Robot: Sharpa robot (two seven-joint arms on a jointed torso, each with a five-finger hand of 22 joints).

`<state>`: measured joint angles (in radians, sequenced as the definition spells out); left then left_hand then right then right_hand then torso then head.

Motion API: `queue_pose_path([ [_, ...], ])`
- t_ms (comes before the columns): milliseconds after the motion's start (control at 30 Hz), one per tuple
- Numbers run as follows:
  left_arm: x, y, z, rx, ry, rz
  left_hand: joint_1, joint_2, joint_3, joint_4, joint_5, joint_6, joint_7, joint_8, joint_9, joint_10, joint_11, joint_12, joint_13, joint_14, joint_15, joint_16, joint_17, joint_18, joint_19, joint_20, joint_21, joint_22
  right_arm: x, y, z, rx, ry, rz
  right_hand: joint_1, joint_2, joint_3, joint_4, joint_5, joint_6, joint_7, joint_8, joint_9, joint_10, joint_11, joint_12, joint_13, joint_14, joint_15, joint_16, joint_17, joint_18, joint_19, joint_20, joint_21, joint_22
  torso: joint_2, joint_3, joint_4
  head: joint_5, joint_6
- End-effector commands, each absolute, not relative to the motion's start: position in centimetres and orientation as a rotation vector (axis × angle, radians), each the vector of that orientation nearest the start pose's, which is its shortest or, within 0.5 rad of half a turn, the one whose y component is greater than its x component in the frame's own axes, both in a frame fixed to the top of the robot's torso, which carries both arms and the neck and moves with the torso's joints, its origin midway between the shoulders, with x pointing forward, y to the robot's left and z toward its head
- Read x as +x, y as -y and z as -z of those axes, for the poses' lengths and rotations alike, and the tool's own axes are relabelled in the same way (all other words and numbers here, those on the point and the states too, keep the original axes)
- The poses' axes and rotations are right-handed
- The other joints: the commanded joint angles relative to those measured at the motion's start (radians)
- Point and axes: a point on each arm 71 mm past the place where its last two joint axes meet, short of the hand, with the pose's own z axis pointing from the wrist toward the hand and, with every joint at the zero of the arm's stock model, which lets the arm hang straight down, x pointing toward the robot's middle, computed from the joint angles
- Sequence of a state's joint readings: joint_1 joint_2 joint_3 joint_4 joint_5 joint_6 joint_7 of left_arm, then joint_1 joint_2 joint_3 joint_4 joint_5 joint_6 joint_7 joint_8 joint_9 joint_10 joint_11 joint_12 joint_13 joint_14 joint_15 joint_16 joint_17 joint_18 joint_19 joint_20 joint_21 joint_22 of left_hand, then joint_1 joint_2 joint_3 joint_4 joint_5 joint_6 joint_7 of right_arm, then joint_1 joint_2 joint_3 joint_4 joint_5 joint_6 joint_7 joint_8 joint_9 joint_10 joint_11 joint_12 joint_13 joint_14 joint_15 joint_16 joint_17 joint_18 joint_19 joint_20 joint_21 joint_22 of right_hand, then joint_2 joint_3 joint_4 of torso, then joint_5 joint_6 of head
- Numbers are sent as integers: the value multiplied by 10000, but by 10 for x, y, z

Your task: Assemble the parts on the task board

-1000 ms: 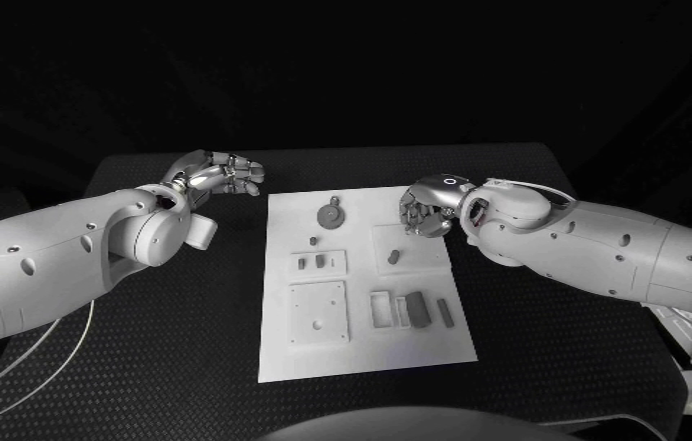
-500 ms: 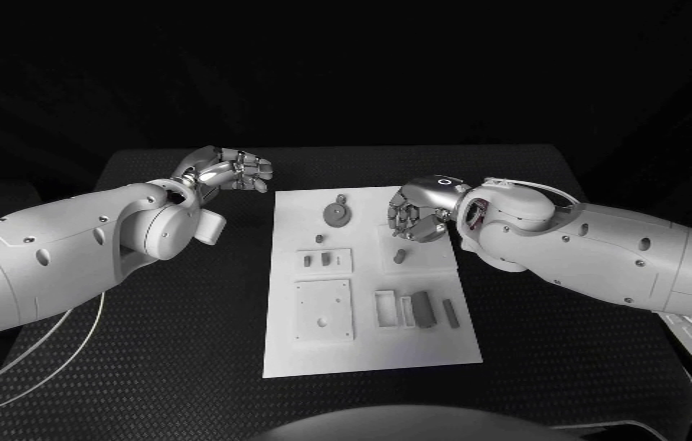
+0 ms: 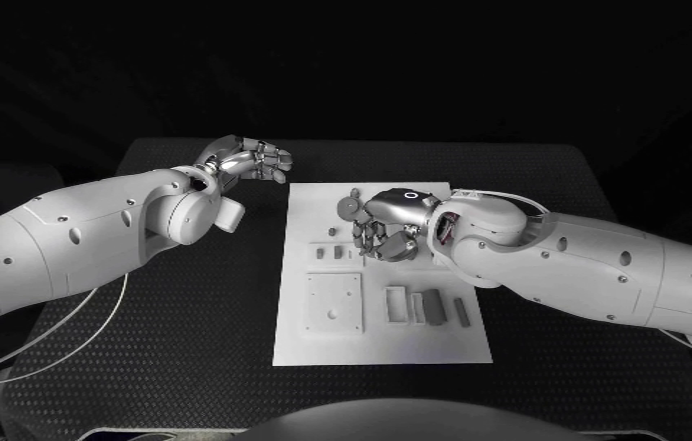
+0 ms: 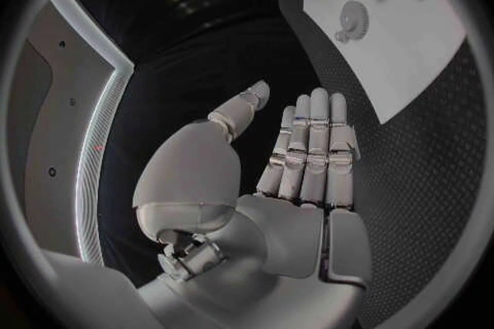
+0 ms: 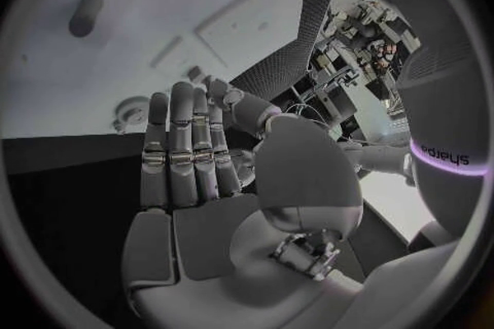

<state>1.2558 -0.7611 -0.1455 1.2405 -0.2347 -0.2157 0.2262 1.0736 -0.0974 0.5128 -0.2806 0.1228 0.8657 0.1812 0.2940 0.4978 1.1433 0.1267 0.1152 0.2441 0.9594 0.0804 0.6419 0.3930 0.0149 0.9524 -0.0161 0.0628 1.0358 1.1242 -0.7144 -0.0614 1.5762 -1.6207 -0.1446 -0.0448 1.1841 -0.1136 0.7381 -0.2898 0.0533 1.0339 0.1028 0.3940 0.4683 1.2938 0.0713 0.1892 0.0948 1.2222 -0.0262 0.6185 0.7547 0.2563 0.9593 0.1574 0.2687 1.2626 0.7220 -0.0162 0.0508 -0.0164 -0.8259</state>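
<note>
The white task board (image 3: pixel 378 346) lies mid-table with grey parts on it: a round gear (image 3: pixel 351 204) at its far end, two small pieces (image 3: pixel 329 253) in a raised block, a square plate (image 3: pixel 333 302) and upright bars (image 3: pixel 433 306) near its front. My right hand (image 3: pixel 378 227) hovers over the board's far half just beside the gear, fingers curled, most likely holding something. In the right wrist view that hand (image 5: pixel 185 160) lies above the board (image 5: pixel 62 74), with the gear (image 5: pixel 132 109) past its fingertips. My left hand (image 3: pixel 254 159) hangs off the board's far left corner; its fingers (image 4: pixel 309 148) are straight and empty.
The black table (image 3: pixel 188 321) runs wide on both sides of the board. A white cable (image 3: pixel 58 346) trails over the table's left part under my left arm. An oval grey piece (image 5: pixel 85 14) lies on the board beyond the right hand.
The camera has shifted. My right hand has slid from the board's right edge leftward to hang over its far middle beside the gear. The left hand stays near the far left corner.
</note>
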Motion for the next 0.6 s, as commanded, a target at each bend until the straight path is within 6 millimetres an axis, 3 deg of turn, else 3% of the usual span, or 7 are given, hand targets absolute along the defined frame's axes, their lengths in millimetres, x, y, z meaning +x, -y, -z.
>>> queue_pose_path([
  [33,533,-245,209,-9323,-16594,12457,42,-63,-31,-1,47,-86,0,5,-15,-72,20,25,-13,48,14,-65,13,103,54,-2,39,-16,436,108,235,-5963,-18075,-7803,-74,13,-44,2,-32,66,2,9,12,16,17,-40,-12,34,-6,19,16,55,74,-18,2,19,-1,-5,5,101,-42],
  [133,532,-245,209,-9319,-16610,12472,41,-64,-32,0,47,-86,0,5,-15,-72,20,26,-13,48,14,-68,17,102,54,-2,38,-19,431,105,244,-6353,-18258,-7736,-74,15,-46,0,-32,65,2,8,13,16,18,-43,-11,33,-5,17,20,55,73,-18,0,22,3,-6,35,126,-59],
  [267,533,-245,209,-9322,-16598,12459,41,-63,-32,1,47,-86,0,6,-15,-72,20,27,-13,48,15,-71,21,102,53,-2,38,-21,422,98,252,-6832,-18327,-7836,-72,17,-49,-4,-31,61,3,6,15,15,19,-48,-11,31,-4,15,25,55,74,-20,0,27,10,-2,15,237,-113],
  [600,533,-242,209,-9283,-16640,12534,40,-56,-30,6,49,-85,-1,10,-15,-70,19,31,-13,48,16,-81,34,101,53,-1,38,-29,414,85,263,-7349,-18162,-7950,-65,25,-54,-8,-31,58,3,3,19,15,20,-58,-10,28,-4,11,38,55,85,-26,5,43,13,16,16,358,-179],
])
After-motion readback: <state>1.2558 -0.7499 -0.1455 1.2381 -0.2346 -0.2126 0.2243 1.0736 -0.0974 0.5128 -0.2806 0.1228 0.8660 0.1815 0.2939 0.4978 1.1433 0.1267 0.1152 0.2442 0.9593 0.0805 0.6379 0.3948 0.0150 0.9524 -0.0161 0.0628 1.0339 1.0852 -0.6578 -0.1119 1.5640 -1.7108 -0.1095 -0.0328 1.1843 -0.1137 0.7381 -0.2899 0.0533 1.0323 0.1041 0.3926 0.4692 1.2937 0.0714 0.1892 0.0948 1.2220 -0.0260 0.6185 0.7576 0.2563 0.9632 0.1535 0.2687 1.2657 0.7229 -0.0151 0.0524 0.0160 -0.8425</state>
